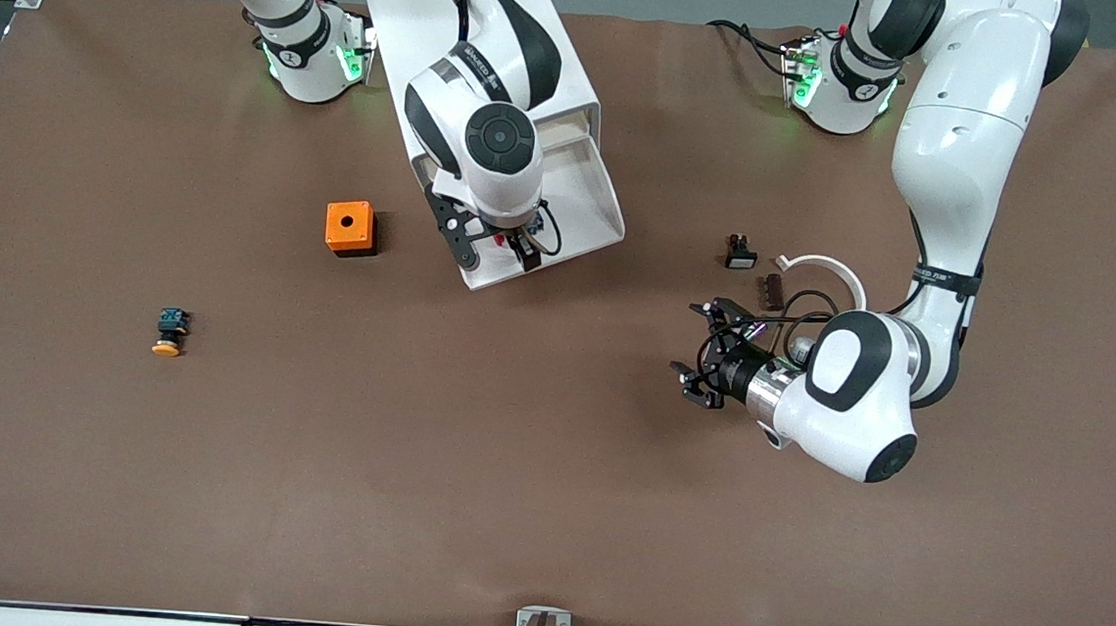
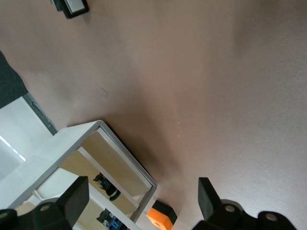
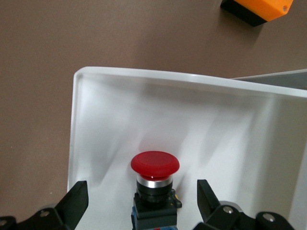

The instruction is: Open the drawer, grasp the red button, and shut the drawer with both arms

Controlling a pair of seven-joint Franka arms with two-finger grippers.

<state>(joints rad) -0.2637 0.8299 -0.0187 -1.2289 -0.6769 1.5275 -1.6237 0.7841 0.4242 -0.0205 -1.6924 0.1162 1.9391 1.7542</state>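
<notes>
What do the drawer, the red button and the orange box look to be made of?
Drawer: seemingly smooth white plastic; soft sheen, rounded corners. Button: glossy red cap, likely plastic, over a shiny metallic-looking collar and black body. Box: matte orange, probably plastic or printed, on a black base. The right claw is open around the button in the drawer; the left claw moves open over the table.

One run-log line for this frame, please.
drawer: open | button: in drawer | right end effector: open, straddling button | left end effector: open, moving above table
</notes>
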